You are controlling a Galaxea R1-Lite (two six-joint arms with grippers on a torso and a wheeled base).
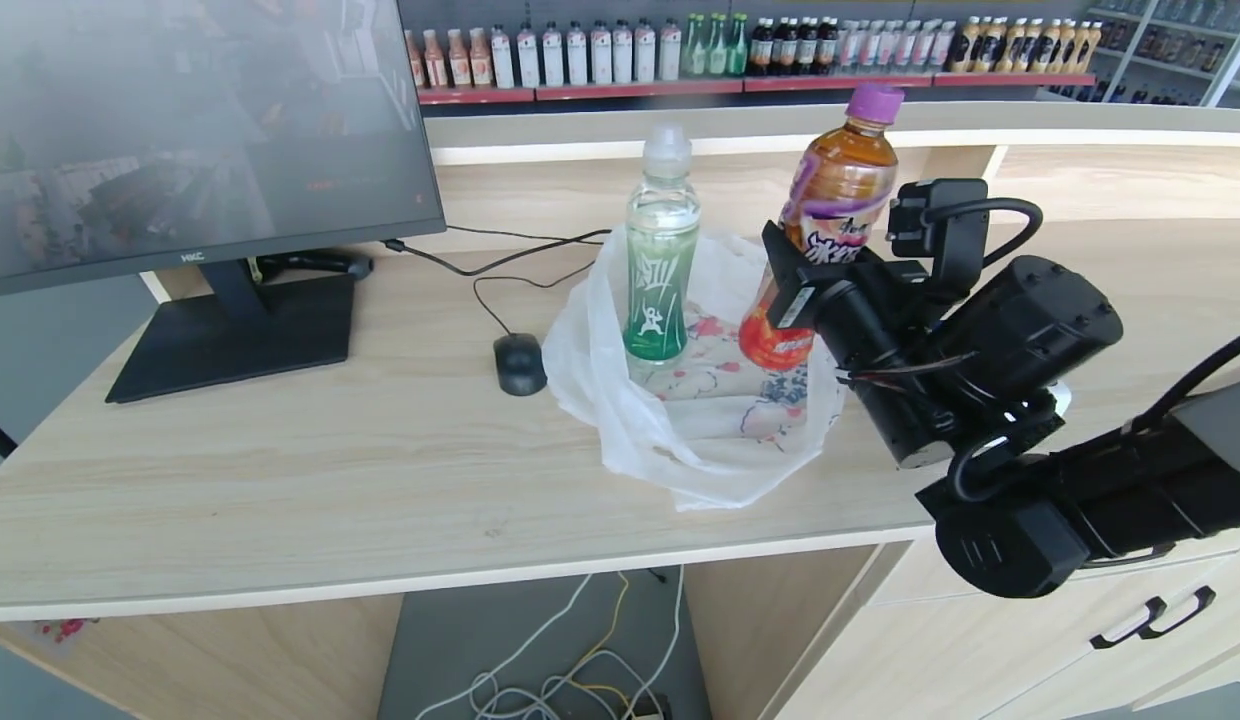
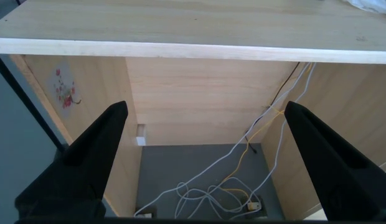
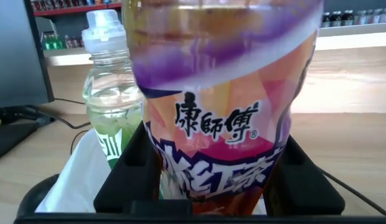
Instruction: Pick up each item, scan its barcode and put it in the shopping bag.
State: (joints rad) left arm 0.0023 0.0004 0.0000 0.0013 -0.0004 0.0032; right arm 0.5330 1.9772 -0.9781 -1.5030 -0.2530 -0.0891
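You can see the right gripper (image 1: 792, 290) pinching the tea bottle (image 1: 835, 215) at its lower half, one black finger on each side of the label. The bottle has a purple cap and brown drink inside, and it leans a little. Its orange bottom is over the right part of the shopping bag (image 1: 680, 440), but you cannot tell whether it touches the plastic there.

The bag is white and thin. It lies open on the wooden table (image 1: 280, 480) with its edges spread around. Inside it the green-label bottle (image 1: 661, 270) stands upright, with a clear cap and clear liquid; it is just beside the tea bottle, toward the robot's left, and the two do not touch.

The left gripper (image 2: 207, 118) is low, in front of the table edge, with its fingers spread wide and nothing between them. Behind it loose cables (image 2: 230, 186) lie on the floor under the table.

On the table, a black mouse (image 1: 520, 363) sits just left of the bag, and a monitor (image 1: 200, 130) stands farther left. At the back, a shelf (image 1: 740, 85) holds a row of bottles.
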